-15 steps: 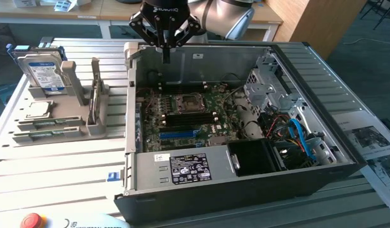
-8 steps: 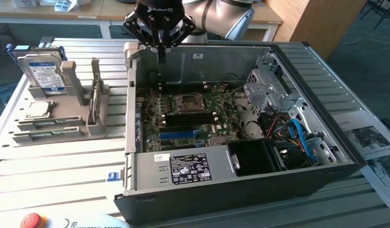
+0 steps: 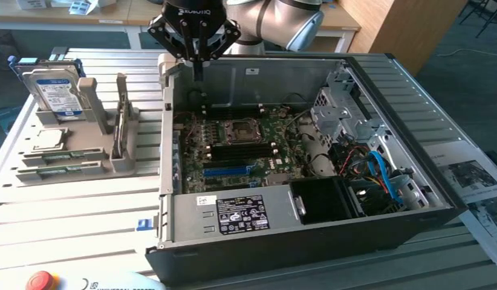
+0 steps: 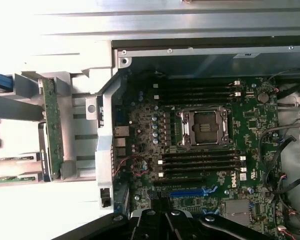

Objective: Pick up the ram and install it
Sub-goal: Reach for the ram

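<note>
The ram [image 4: 52, 125], a long green circuit-board stick, stands on edge in a grey holder [image 3: 111, 158] on the table, outside the computer case on the exterior view's left. Two such green sticks [image 3: 61, 157] lie in the holder's low front slots. My gripper [image 3: 198, 74] hangs over the case's back left corner, well away from the holder. Its fingers are shut and I see nothing between them. In the wrist view the dark gripper [image 4: 164, 216] sits above the motherboard [image 4: 250, 125], whose black memory slots [image 4: 200, 162] flank the processor socket [image 4: 204, 127].
The open computer case [image 3: 313, 235] has high metal walls, a power supply [image 3: 232, 214] at the front and loose cables [image 3: 378, 169] on the exterior view's right. A hard drive [image 3: 55, 90] stands upright in the holder. A blue slot [image 3: 228, 171] lies on the board. A red stop button [image 3: 40, 280] sits near the front.
</note>
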`<state>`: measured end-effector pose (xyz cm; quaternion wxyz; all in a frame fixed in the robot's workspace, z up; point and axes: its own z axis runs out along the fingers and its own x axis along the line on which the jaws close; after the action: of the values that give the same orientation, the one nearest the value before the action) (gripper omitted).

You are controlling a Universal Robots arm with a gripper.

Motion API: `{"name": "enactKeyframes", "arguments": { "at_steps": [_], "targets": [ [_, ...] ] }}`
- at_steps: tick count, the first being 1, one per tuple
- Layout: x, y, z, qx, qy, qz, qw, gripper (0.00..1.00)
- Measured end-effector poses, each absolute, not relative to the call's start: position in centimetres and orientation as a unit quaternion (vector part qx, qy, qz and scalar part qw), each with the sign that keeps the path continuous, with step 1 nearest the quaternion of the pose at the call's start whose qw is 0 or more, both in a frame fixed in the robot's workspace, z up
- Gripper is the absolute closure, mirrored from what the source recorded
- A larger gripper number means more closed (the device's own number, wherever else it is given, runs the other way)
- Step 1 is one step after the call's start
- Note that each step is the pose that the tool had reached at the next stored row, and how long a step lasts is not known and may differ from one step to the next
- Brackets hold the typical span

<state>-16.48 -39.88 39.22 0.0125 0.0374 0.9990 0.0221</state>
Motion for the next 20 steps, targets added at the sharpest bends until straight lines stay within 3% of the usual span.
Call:
{"name": "enactKeyframes", "arguments": {
  "at_steps": [20],
  "targets": [
    [-20.6, -39.9, 39.2, 0.037, 0.999, 0.022, 0.012, 0.89]
  ]
}}
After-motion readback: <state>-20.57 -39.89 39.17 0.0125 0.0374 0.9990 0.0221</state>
